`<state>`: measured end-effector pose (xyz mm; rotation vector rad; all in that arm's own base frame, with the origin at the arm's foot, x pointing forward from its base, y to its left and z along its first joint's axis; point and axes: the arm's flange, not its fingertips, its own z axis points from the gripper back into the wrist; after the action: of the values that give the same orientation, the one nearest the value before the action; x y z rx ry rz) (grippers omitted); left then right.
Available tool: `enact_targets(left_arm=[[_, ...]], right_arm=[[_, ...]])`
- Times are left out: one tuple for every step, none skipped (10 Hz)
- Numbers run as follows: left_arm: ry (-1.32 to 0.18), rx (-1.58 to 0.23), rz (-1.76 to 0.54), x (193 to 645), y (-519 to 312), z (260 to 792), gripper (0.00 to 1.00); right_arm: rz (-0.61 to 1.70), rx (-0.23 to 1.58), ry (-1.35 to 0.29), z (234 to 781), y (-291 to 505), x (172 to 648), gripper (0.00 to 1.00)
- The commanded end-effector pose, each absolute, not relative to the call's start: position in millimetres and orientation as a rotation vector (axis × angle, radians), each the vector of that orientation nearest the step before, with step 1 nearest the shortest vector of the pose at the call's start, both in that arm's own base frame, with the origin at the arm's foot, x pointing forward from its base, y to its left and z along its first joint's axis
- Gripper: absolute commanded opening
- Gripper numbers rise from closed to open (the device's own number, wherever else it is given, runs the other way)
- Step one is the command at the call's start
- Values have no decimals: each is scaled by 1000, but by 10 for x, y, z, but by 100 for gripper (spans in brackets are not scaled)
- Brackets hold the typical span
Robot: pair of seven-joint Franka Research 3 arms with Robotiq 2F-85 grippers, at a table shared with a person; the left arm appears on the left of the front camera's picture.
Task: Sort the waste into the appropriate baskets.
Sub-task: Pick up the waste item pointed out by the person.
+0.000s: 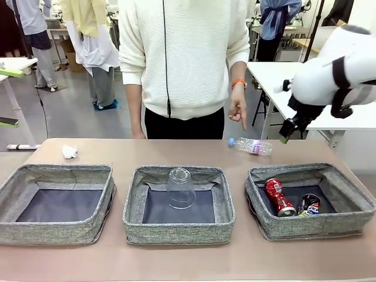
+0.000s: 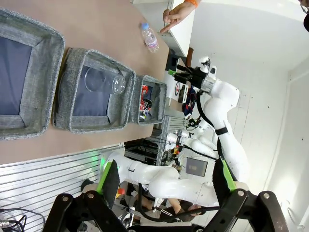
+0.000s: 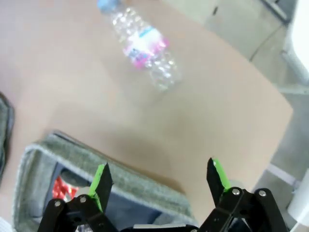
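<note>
Bottle (image 1: 251, 145) on its side on table (image 1: 176, 261), just past the far wall of right basket (image 1: 317, 226), apart from it; blue cap toward the table's middle, pink label around the body. Hand (image 1: 238, 109) of person at the far side just above the cap end, one finger pointing down, not touching the bottle. Orange band (image 1: 238, 83) on that wrist.

Right gripper (image 1: 288, 134) in the air near the table's far right corner, just beside the bottle's base end and higher than it. Jaws wide apart, nothing between the green pads (image 3: 99, 183). From the right wrist: bottle ahead of the fingers, lying slantwise, and the far wall of right basket under them, with a bit of red can (image 3: 62, 187) inside.

Left gripper (image 2: 166, 180) held high and well apart from all the waste, facing along the row of baskets from the end of left basket (image 1: 53, 232). Jaws wide apart too, empty.

Three baskets in a row along the near side of the table, narrow gaps between them. In middle basket (image 1: 176, 232): cup (image 1: 180, 188) standing on the dark floor, narrow end up, nearer the far wall. In right basket: red can lying on the floor toward the left wall, dented at the waist; dark can (image 1: 309, 204) just beside it on the right, crushed, whether touching not clear. Wad (image 1: 70, 152) on the table past the far wall of left basket, apart from it, well away from bottle and both grippers.
</note>
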<state>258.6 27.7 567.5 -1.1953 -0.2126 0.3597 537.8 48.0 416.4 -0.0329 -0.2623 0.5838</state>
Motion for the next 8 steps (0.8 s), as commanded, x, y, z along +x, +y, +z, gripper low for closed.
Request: enact_targets(left_arm=[[-218,-1194,337,2577,299,5682,100],[-218,-1194,337,2577,299,5682,100],[-218,-1194,337,2577,299,5682,100],[-218,-1194,337,2577,299,5682,100],[-218,-1194,337,2577,299,5682,100],[-218,-1194,337,2577,299,5682,100],[-218,-1194,337,2577,299,5682,100],[-218,-1194,337,2577,299,5682,100]], right_arm=[[621,17,-239,4083,560,5731,100],[639,37,-259,3987,588,5854,100],[627,21,-307,3883,611,5995,100],[702,66,-359,3764,639,6124,100],[718,80,-354,3653,651,6242,100],[729,120,-337,3560,659,6342,100],[723,136,-325,3485,659,6423,100],[702,125,-316,3405,653,6484,100]])
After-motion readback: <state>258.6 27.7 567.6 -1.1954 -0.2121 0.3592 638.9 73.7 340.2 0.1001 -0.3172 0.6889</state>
